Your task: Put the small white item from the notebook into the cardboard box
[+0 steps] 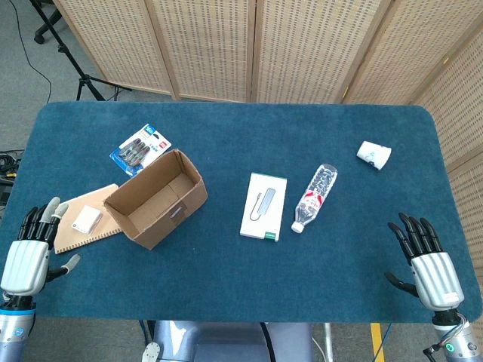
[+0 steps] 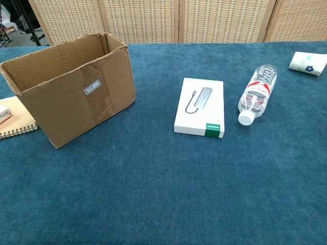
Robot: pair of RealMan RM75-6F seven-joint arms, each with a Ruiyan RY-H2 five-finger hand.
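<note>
A small white item (image 1: 86, 219) lies flat on a tan spiral notebook (image 1: 72, 232) at the table's left. Only its edge (image 2: 4, 113) and the notebook's corner (image 2: 18, 125) show in the chest view. An open, empty cardboard box (image 1: 155, 197) stands just right of the notebook and fills the left of the chest view (image 2: 71, 92). My left hand (image 1: 29, 253) hovers open at the table's front left corner, fingers spread, just left of the notebook. My right hand (image 1: 423, 259) is open at the front right, holding nothing. Neither hand shows in the chest view.
A blue blister pack (image 1: 140, 149) lies behind the box. A white flat box (image 1: 264, 206) and a lying water bottle (image 1: 315, 196) sit mid-table. A small white cup (image 1: 374, 154) lies at the far right. Wicker screens stand behind the table.
</note>
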